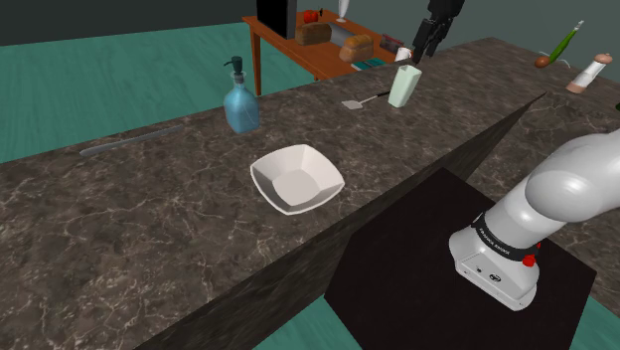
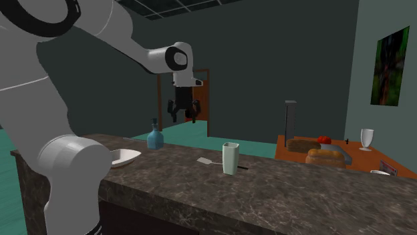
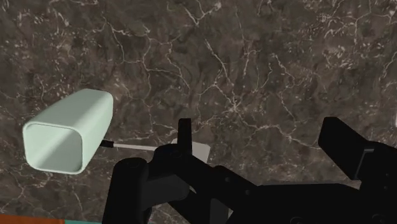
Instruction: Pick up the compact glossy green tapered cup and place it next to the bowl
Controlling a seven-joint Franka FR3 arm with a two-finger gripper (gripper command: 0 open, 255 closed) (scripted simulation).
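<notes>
The pale green tapered cup [image 1: 402,86] stands upright on the dark marble counter [image 1: 149,219], towards its far end. It also shows in the second exterior view as a cup [image 2: 230,158] and from above in the wrist view [image 3: 67,137]. The white square bowl [image 1: 296,179] sits mid-counter, well apart from the cup; its rim [image 2: 123,157] shows beside the arm. My gripper [image 1: 424,50] hangs open in the air above the counter, higher than the cup and a little to one side of it [image 2: 182,115]. Its fingers [image 3: 184,137] stand apart with nothing between them [image 3: 264,143].
A flat spatula [image 1: 363,99] lies on the counter right beside the cup. A blue dispenser bottle [image 1: 240,99] stands near the counter's far edge, and a long thin utensil [image 1: 129,139] lies further along. Behind stands a wooden table [image 1: 298,50] with bread. A pepper mill stands at the far right.
</notes>
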